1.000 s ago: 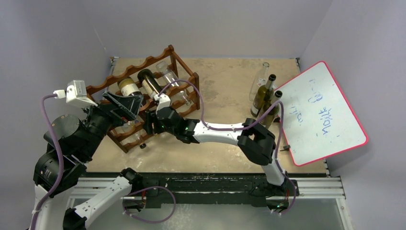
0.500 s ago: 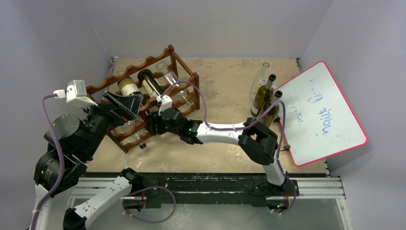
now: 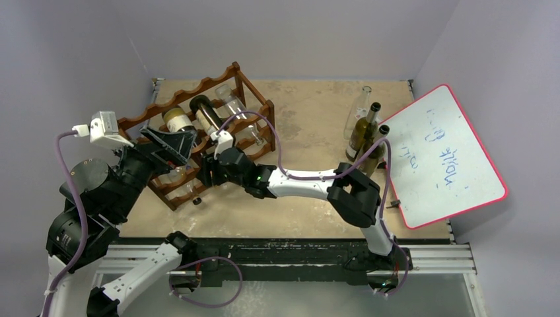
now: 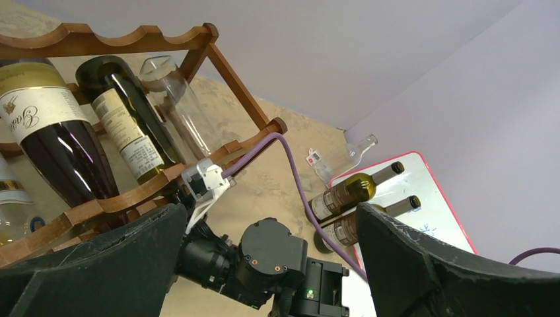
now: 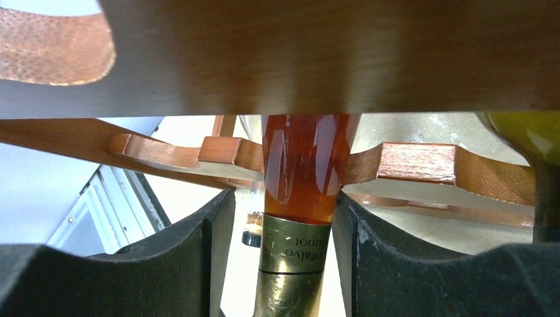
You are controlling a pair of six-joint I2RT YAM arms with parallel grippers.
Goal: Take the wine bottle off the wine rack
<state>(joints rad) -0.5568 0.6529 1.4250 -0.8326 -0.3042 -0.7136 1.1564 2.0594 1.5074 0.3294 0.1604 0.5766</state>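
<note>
Bracketing wine bottle neck, right end effector ajar, at wine rack

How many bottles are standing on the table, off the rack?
3, all beside the whiteboard: clear bottle farthest back, green middle bottle, green near bottle. None seems hidden.

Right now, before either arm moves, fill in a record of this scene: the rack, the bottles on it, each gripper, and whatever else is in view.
Wine rack: dark wood, set at an angle, far left of the table
Top tier: cream-labelled bottle, dark bottle, clear bottle, all lying down
Right gripper: open, fingers either side of the cream-labelled bottle's neck, top tier
Left gripper: open, beside the rack, holding nothing
Elsewhere: three upright bottles next to a red-framed whiteboard
</note>
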